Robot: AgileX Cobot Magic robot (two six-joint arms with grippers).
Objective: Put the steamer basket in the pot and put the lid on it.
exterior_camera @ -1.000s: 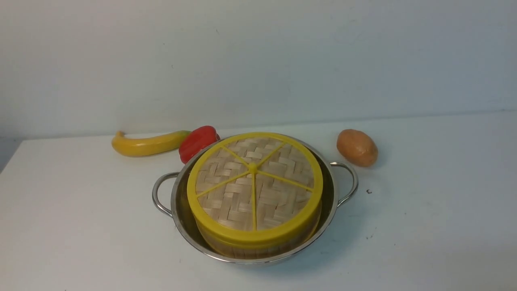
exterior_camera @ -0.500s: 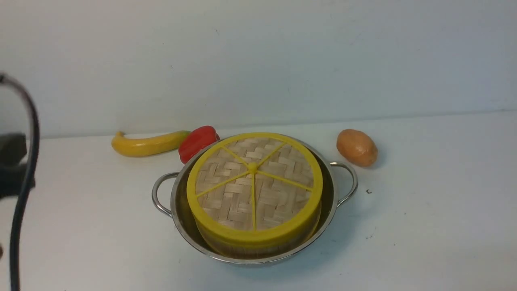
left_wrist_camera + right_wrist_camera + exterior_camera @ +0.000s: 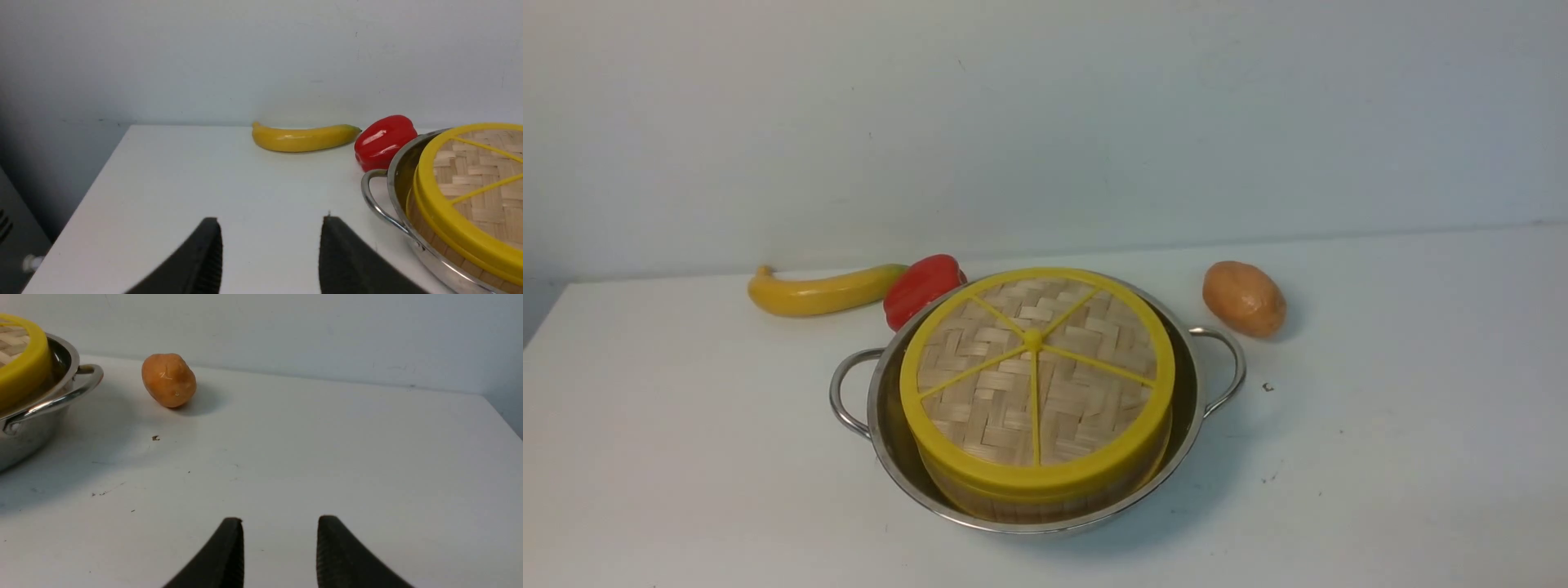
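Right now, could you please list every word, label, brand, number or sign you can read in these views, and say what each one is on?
None: no readable text appears in any view.
The lid, the steamer basket and the pot carry no label or brand.
The banana, red pepper and potato bear no stickers.
The table shows only small dark specks, not writing.

surface: white table (image 3: 686,457) | directly on it: steel pot (image 3: 894,445) centre; banana (image 3: 821,291) and red pepper (image 3: 920,287) behind-left, touching; potato (image 3: 1245,298) behind-right
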